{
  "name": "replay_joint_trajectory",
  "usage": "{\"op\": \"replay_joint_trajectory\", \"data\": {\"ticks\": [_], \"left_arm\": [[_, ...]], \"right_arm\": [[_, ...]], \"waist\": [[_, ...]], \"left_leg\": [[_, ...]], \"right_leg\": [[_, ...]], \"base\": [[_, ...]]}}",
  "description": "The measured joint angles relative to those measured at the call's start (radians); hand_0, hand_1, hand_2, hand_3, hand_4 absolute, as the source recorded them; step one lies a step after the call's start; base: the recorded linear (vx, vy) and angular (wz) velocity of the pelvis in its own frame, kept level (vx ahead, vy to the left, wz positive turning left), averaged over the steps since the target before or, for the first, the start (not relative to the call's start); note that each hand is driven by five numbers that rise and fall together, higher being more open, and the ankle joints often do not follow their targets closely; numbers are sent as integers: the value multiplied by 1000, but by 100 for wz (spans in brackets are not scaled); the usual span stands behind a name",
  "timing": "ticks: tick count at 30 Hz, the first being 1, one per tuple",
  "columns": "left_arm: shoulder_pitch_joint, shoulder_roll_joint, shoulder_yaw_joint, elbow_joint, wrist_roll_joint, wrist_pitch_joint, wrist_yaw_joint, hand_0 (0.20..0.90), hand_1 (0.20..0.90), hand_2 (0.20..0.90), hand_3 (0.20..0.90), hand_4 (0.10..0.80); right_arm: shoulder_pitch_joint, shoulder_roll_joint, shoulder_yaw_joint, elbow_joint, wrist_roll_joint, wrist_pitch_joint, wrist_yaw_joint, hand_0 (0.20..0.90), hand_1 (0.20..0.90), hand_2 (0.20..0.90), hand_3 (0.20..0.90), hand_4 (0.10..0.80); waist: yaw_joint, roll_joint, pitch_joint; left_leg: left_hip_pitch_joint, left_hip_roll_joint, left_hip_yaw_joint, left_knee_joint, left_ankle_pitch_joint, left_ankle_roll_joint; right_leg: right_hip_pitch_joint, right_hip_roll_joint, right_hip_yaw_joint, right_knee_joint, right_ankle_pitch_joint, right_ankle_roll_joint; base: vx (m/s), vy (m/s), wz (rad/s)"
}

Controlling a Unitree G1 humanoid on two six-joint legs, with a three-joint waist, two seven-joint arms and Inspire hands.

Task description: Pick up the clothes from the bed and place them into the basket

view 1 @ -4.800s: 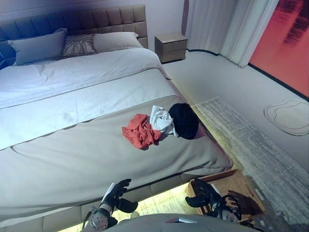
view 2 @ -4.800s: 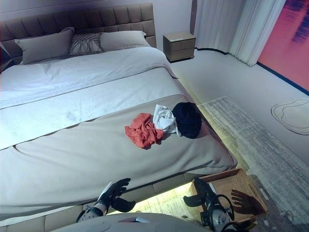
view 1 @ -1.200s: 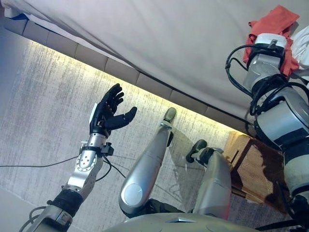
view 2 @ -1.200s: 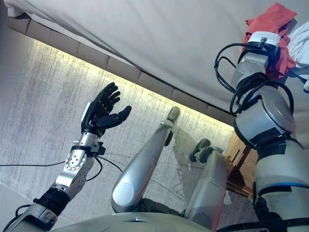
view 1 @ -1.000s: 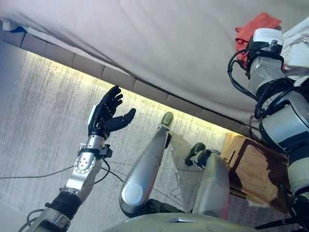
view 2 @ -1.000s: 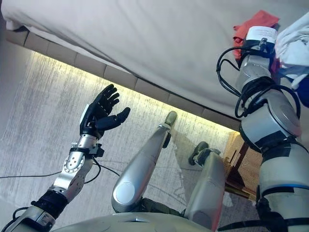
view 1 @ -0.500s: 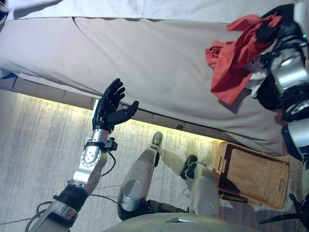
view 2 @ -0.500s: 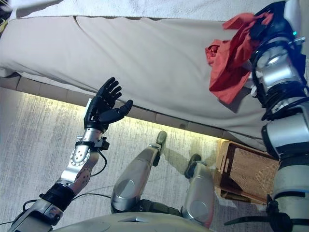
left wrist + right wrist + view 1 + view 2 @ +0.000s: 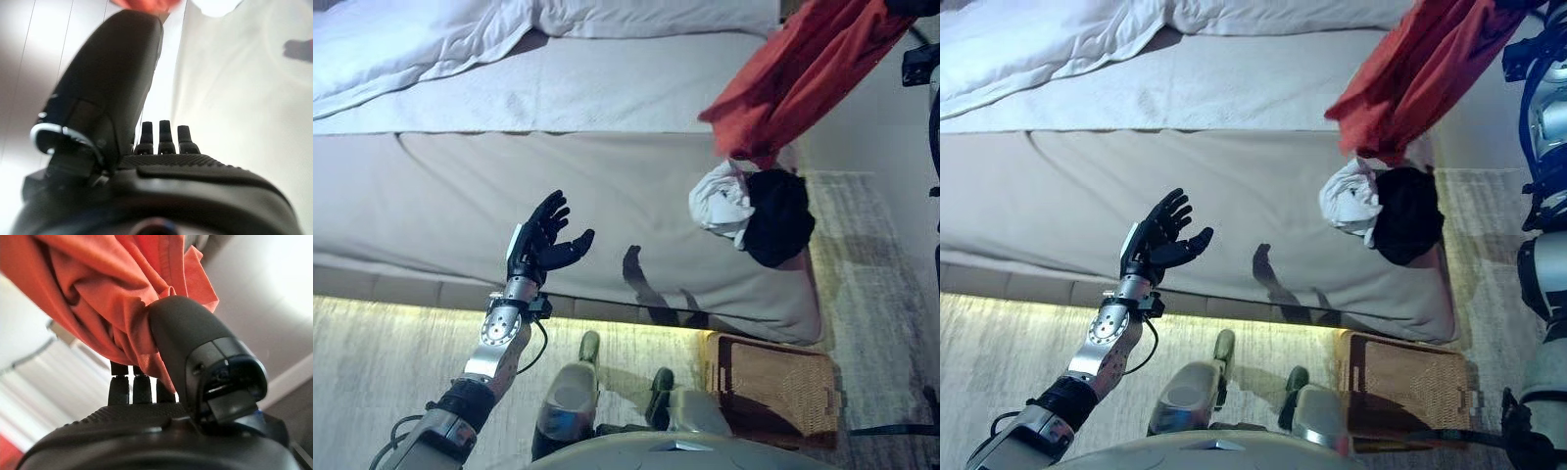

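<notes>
My right hand (image 9: 195,347) clamps the red shirt (image 9: 803,73) up high; the basket (image 9: 771,387) sits well below (left hand (image 9: 540,240) open, idle).

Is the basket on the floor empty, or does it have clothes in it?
Empty. The basket shows only its woven bottom; the red shirt hangs from the right hand.

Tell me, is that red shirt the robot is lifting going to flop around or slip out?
Probably floppy: the red shirt hangs in loose folds below the right robot hand, above the bed. It looks light, since it drapes freely. Slipping seems unlikely for now, because the thumb presses bunched cloth against the fingers, though a swing toward the basket might loosen it.
</notes>
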Motion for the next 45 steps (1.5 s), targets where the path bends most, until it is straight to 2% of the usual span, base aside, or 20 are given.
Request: {"op": "replay_joint_trajectory", "data": {"ticks": [8, 15, 18, 20, 22, 25, 27, 31, 33, 36, 40, 41, 45], "left_arm": [[-25, -2, -4, 58, 1, 42, 4, 900, 900, 900, 900, 800], [-36, -10, -6, 113, 26, 42, 1, 900, 900, 900, 900, 800], [-44, -15, -6, 130, 41, 42, 2, 900, 900, 900, 900, 800], [-64, -18, -4, 141, 53, 43, 3, 900, 900, 900, 900, 800], [-84, -29, -2, 167, 78, 44, 4, 900, 900, 900, 900, 800], [-96, -35, 1, 174, 91, 62, 4, 900, 900, 900, 900, 800], [-114, -51, 3, 209, 112, 75, 2, 900, 900, 900, 900, 800], [-123, -53, 5, 210, 137, 102, 4, 900, 900, 900, 900, 800], [-138, -60, 5, 213, 144, 124, 7, 900, 900, 900, 900, 800], [-148, -86, 0, 213, 158, 133, 15, 900, 900, 900, 900, 800], [-145, -110, -3, 221, 159, 151, 15, 900, 900, 900, 900, 800], [-144, -117, -3, 230, 159, 151, 15, 900, 900, 900, 900, 800], [-120, -129, -3, 240, 158, 152, 13, 900, 900, 900, 900, 800]], "right_arm": [[-38, -140, 48, -4, 57, 8, 5, 300, 300, 300, 200, 100], [-82, -242, 79, -92, 82, 46, -3, 300, 300, 300, 200, 100], [-81, -247, 78, -103, 90, 58, -1, 300, 300, 300, 200, 100], [-38, -247, 26, -127, 99, 67, 18, 300, 300, 300, 200, 100], [98, -246, -90, -197, 100, 69, 49, 300, 300, 300, 200, 100], [289, -209, -209, -254, 108, 68, 111, 300, 300, 300, 200, 100], [451, -127, -313, -255, 107, 68, 146, 300, 300, 300, 200, 100], [692, 31, -353, -250, 105, 82, 199, 300, 300, 300, 200, 100], [753, 97, -352, -241, 96, 86, 205, 300, 300, 300, 200, 100], [803, 146, -351, -218, 95, 91, 211, 300, 300, 300, 200, 100], [811, 147, -351, -177, 92, 90, 219, 300, 300, 300, 200, 100], [811, 147, -351, -173, 87, 90, 218, 300, 300, 300, 200, 100], [819, 148, -349, -174, 75, 84, 218, 300, 300, 300, 200, 100]], "waist": [[-111, 1, -22], [-187, 9, -27], [-210, 10, -30], [-225, 10, -31], [-242, 10, -32], [-267, 9, -32], [-287, 9, -44], [-335, 9, -54], [-358, 10, -55], [-375, 18, -59], [-386, 38, -70], [-386, 47, -75], [-386, 93, -111]], "left_leg": [[31, 0, 75, -71, 1, 1], [67, 6, 133, -101, 1, 1], [80, 9, 157, -106, 1, 1], [80, 16, 176, -109, 1, 1], [90, 19, 189, -109, 1, 1], [104, 19, 213, -109, 1, 1], [113, 21, 230, -110, 0, 1], [115, 29, 263, -110, 0, 0], [110, 37, 273, -110, -1, -1], [105, 47, 288, -110, -3, -4], [103, 55, 303, -111, -9, -12], [103, 57, 308, -111, -14, -19], [83, 56, 319, -111, -15, -21]], "right_leg": [[40, 13, 76, -167, 92, 12], [34, 17, 136, -173, 97, 11], [30, 21, 164, -173, 99, 8], [16, 27, 189, -173, 107, 10], [16, 30, 210, -173, 108, 9], [18, 31, 238, -173, 111, 9], [17, 35, 254, -173, 116, 10], [1, 43, 294, -173, 121, 16], [-9, 50, 302, -173, 127, 15], [-25, 61, 323, -173, 138, 13], [-37, 69, 335, -173, 142, 12], [-41, 71, 339, -173, 142, 12], [-67, 71, 351, -173, 154, 16]], "base": [[4, -23, -30], [-37, -7, -26], [-64, 21, -29], [-76, 44, -34], [-47, 46, -28], [-4, 23, -29], [11, -9, -28], [-30, -40, -30], [-34, -41, -24], [-13, -37, -20], [7, -25, -11], [21, -14, -12], [19, -19, -10]]}}
